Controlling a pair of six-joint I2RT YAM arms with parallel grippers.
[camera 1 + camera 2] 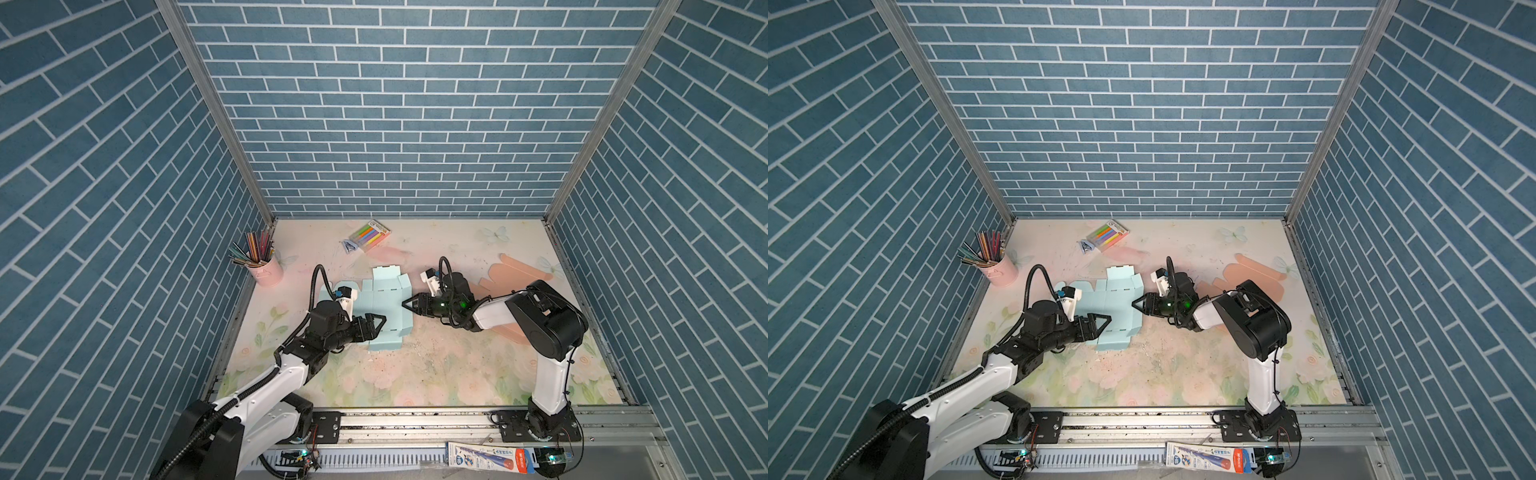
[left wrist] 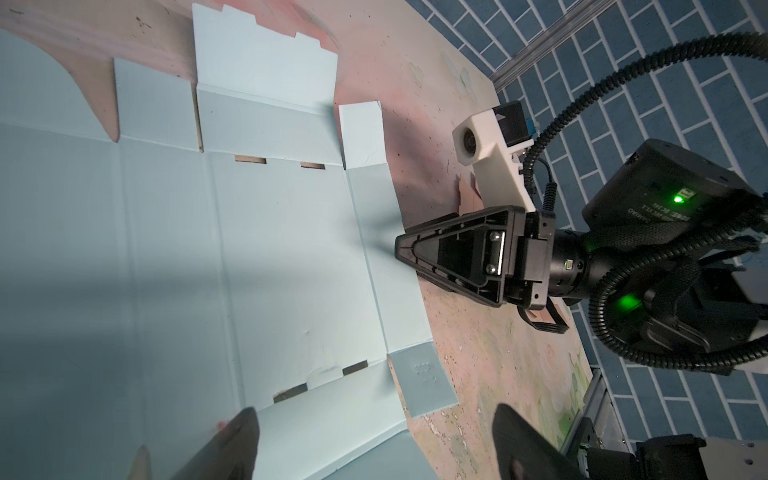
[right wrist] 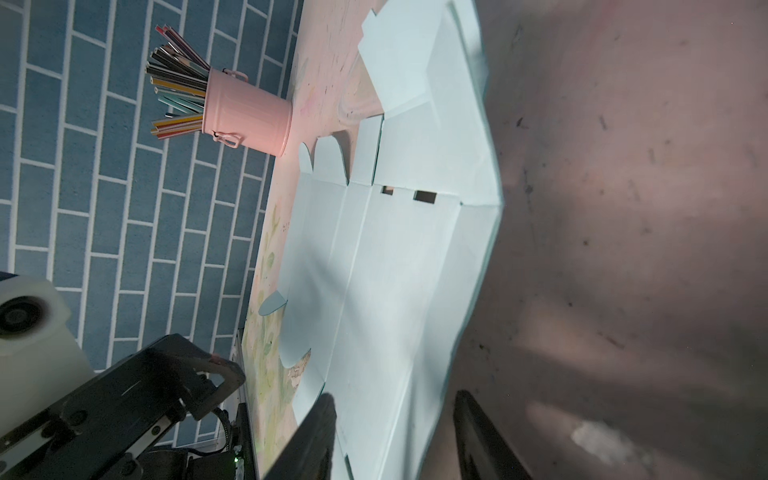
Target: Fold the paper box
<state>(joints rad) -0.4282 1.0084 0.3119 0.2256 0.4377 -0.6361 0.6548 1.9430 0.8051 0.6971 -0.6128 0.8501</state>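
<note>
While the left gripper (image 1: pixel 379 324) hangs wide, the half-open right gripper (image 1: pixel 405 304) sits around the right edge of the paper box (image 1: pixel 380 297).

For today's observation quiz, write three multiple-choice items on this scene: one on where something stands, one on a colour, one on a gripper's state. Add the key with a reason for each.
1. Where does the pink pencil bucket stand?
A) on the paper box
B) by the left wall, at the far side
C) at the front rail

2. What colour is the flat paper box?
A) light blue
B) yellow
C) red

3. How is the left gripper?
A) shut on a pencil
B) shut on a flap
C) open, gripping nothing

Key: 1 B, both top views show it against that wall, left of the box. 2 A, every view shows it pale blue. 3 C, the left wrist view shows its fingers wide apart.
</note>
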